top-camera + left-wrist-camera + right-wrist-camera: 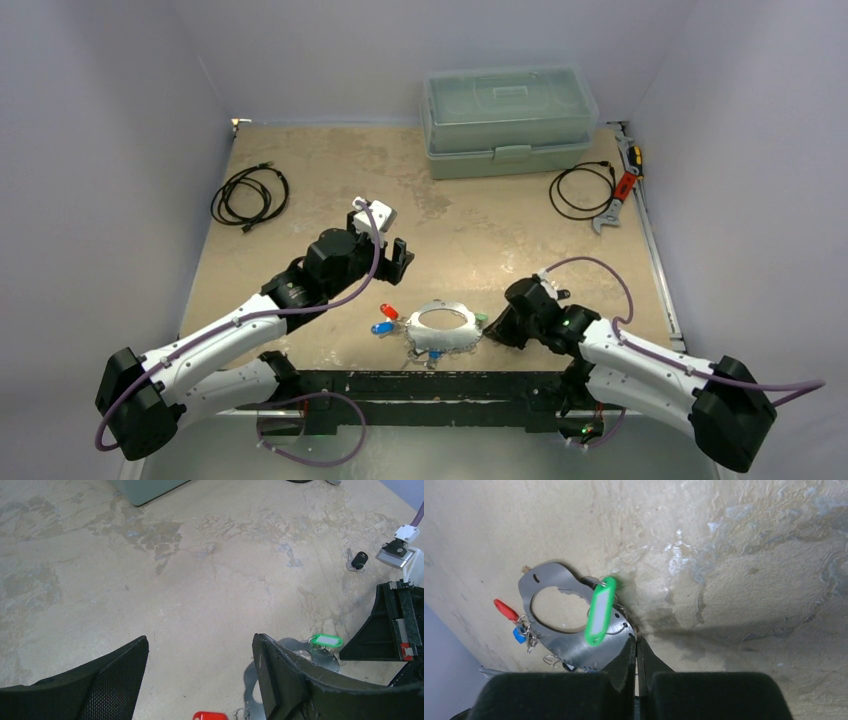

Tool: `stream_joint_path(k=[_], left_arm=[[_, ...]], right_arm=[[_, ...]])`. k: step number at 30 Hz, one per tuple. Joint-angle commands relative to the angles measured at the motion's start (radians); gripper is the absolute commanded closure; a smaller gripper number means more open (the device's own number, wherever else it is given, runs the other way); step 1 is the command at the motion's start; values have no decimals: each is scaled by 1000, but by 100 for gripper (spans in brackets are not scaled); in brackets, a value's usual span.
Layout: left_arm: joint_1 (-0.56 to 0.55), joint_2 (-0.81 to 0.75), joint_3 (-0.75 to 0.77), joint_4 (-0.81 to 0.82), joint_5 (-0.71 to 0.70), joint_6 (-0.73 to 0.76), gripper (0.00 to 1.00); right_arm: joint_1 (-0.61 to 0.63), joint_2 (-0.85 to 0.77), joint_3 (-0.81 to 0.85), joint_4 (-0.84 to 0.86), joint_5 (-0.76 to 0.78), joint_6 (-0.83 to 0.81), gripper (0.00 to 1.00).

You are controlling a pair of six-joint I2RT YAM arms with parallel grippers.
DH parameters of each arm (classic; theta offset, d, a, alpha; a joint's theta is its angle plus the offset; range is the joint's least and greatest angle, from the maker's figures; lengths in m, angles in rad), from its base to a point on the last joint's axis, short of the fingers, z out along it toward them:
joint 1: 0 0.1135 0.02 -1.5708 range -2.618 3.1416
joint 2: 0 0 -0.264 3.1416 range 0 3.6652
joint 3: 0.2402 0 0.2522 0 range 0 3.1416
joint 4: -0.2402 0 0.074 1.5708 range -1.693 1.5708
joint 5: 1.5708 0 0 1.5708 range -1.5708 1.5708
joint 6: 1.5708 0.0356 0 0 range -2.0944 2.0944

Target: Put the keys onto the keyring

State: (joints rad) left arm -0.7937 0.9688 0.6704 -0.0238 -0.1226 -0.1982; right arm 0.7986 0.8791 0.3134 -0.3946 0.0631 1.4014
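The keyring is a flat grey metal hoop lying near the table's front edge. A red key tag and a blue key tag hang at its left side, and a green tag sits at its right. My right gripper is shut on the keyring's right edge; in the right wrist view the fingertips pinch the rim beside the green tag. My left gripper is open and empty, hovering above and behind the ring. A black key lies apart on the table.
A green-grey plastic box stands at the back. Coiled black cables lie at back left and back right. A red-handled wrench lies by the right edge.
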Motion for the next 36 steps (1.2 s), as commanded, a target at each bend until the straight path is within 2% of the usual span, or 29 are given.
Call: stream_joint_path(k=[1,4,10,15,22,28,33,36], left_arm=[[-4,-15,19,40,15,18,25],[-4,-49,-13,87,48,49,25],[-4,-151,-83,193,86,121,25],[-3,-215,-110,242,148,174,25],[-4,-293,-118,263,308,312,25],[-3,-356,-136,228,432,472,24],[-4,-364,-126,203,489,505,23],[-4,-343,-103,179,530,501,26]], right_arm=[[2,-27,96,-64,48,-52,100],[2,-28,157,-62,30,-93,100],[2,12,231,34,-98,-168,100],[2,79,346,35,-162,-320,100],[2,175,601,-122,-170,-614,100],[2,244,779,-213,-255,-805,100],[4,295,918,-301,-318,-994,100],[12,296,956,-307,-356,-1089,100]])
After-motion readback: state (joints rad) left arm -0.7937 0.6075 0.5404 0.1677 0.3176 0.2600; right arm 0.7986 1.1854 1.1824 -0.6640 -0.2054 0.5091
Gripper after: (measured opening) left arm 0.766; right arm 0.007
